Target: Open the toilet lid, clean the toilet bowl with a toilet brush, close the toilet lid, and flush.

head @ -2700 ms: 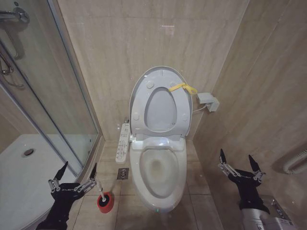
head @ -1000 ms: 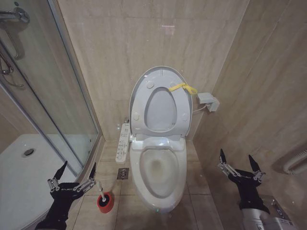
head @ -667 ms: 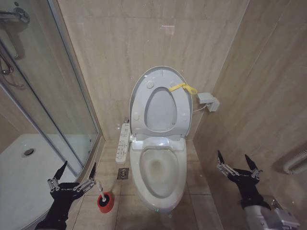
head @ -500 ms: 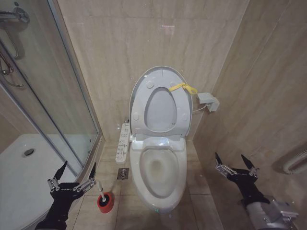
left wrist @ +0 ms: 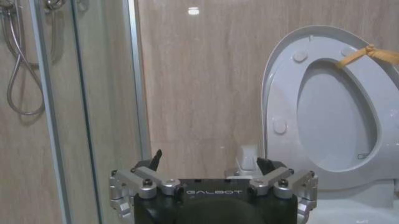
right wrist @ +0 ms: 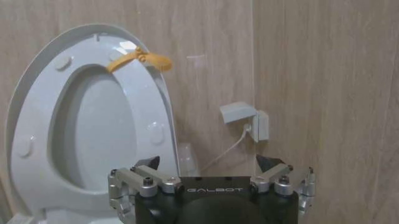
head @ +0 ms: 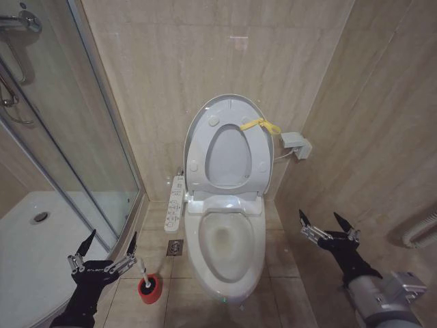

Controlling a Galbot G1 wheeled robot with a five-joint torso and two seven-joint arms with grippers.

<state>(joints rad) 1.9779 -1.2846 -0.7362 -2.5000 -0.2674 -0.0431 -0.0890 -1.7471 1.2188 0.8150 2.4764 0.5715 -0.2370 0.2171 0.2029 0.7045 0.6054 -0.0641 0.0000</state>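
The toilet lid stands raised against the back wall with the ring seat folded up in front of it and a yellow strap hanging at its top. The toilet bowl lies uncovered below. The toilet brush stands in its red holder on the floor, left of the bowl. My left gripper is open just left of the brush handle, apart from it. Right of the bowl my right gripper hovers open and holds nothing. The lid also faces the left gripper; the right gripper faces the strap.
A glass shower enclosure bounds the left side, and its white tray sits by my left arm. A button panel hangs at the bowl's left, with a floor drain below it. A wall box and grey pipe are on the right wall.
My right gripper has moved forward and a little leftward, closer to the bowl's side, still open. The left gripper, brush and lid have stayed where they were.
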